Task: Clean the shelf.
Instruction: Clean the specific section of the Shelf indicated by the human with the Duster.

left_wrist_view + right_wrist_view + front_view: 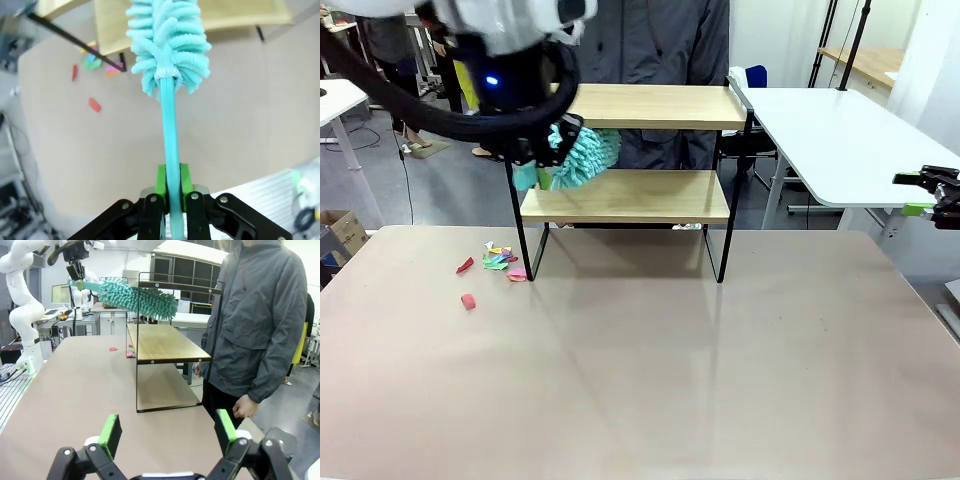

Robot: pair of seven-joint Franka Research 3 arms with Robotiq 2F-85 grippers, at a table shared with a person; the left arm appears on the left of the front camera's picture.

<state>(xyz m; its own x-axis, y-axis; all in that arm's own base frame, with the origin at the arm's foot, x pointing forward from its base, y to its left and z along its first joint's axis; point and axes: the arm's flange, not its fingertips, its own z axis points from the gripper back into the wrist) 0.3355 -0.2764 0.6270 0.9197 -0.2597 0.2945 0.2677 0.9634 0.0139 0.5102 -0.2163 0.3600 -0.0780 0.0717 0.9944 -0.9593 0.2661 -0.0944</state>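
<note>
Left gripper (170, 192) clenched on teal fluffy duster (167, 45) by its handle; head between boards, left end of black-framed wooden two-tier shelf (655, 105); recommend lowering flat onto lower board (640, 197); right gripper (167, 432) released.

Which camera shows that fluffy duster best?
The right wrist view: the duster shows whole, side-on, by the shelf. The left wrist view crops its tip; in the front view the arm hides part.

The shelf (640, 197) is blocking the table's (670, 380) far edge, a duster (585, 157) filling its left end. The near half is lying open.
</note>
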